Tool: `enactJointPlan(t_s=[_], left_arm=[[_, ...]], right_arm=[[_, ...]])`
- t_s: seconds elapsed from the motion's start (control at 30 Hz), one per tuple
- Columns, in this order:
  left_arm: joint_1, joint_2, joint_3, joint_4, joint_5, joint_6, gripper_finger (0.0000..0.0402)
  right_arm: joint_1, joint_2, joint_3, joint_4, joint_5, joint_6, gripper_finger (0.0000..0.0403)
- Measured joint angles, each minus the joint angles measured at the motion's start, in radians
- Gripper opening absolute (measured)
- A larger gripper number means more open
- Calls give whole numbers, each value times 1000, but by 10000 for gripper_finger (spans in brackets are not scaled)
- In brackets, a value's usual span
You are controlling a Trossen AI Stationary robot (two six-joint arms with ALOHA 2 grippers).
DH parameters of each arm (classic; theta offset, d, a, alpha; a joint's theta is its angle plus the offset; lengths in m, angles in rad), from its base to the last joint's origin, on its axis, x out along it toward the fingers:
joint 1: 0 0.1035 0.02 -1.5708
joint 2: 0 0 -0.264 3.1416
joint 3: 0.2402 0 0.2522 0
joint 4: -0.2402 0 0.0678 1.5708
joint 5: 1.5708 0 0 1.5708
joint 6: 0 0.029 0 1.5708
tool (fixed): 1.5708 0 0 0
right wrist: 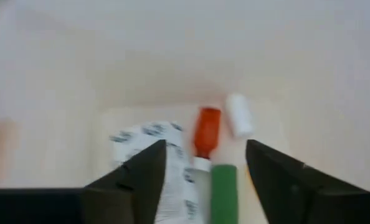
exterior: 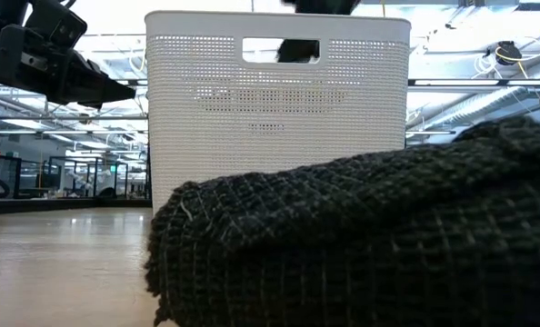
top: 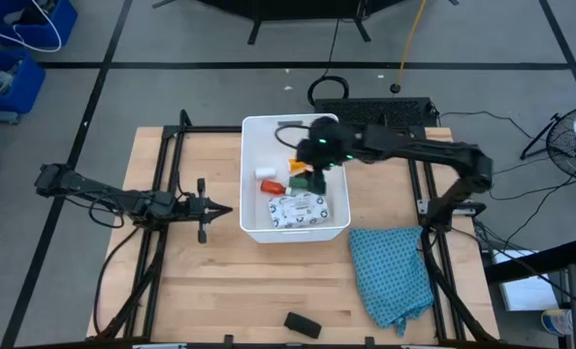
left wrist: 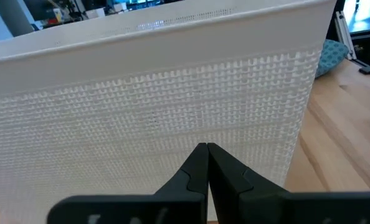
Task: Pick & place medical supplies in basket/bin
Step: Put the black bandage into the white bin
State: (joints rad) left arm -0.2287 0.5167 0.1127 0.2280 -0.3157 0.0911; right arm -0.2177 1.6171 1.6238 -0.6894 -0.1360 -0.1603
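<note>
right pincer (right wrist: 203, 165) hangs over the tub (top: 250, 174), fingers spread apart and gripping nothing; the green oblong (right wrist: 223, 190) lies on the tub floor between them, so it looks just let go, though that is a judgement. left pincer (left wrist: 207, 158) waits at the tub's left wall, fingers pressed together and empty.

most of the job looks done. inside the tub, seen from above and from the right wrist, lie the white packet (top: 298, 209), the red tube (right wrist: 205, 132), a small white cylinder (right wrist: 238, 115) and the green oblong. an orange vial (top: 297, 167) sits partly hidden under the right arm. left to move: the black oblong (top: 303, 324), alone near the table's (top: 201, 281) front edge, well apart from the tub. the teal cloth (top: 392, 271) to the tub's right is not part of the load.

the tub is tall, white, with perforated walls and a slot handle (exterior: 281, 49) under its rim. the packet is flat with dark print, taking up the tub's near end; the tube and cylinder lie close together just beyond it.
</note>
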Motion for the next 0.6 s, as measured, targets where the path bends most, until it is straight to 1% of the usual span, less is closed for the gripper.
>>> enactJointPlan(t_s=[0.07,0.13,0.27,0.3,0.33,0.4,0.47,0.6], left_arm=[[0,0,0,-3,0,-1,10],[0,0,0,-2,0,0,10],[0,0,0,-2,0,-10,10],[0,0,0,-1,0,-15,10],[0,0,0,0,0,-19,10],[0,0,0,1,0,-24,10],[0,0,0,1,0,-34,10],[0,0,0,1,0,-48,10]], right_arm=[[50,-67,0,-13,-22,-5,164],[109,-130,0,-16,-21,-5,120],[226,-247,-12,-15,49,-26,29],[253,-283,-33,-16,56,-57,15],[282,-320,-61,-14,56,-85,8],[332,-394,-132,13,54,-108,11],[369,-469,-225,64,50,-87,11],[425,-633,-453,195,65,-24,2]])
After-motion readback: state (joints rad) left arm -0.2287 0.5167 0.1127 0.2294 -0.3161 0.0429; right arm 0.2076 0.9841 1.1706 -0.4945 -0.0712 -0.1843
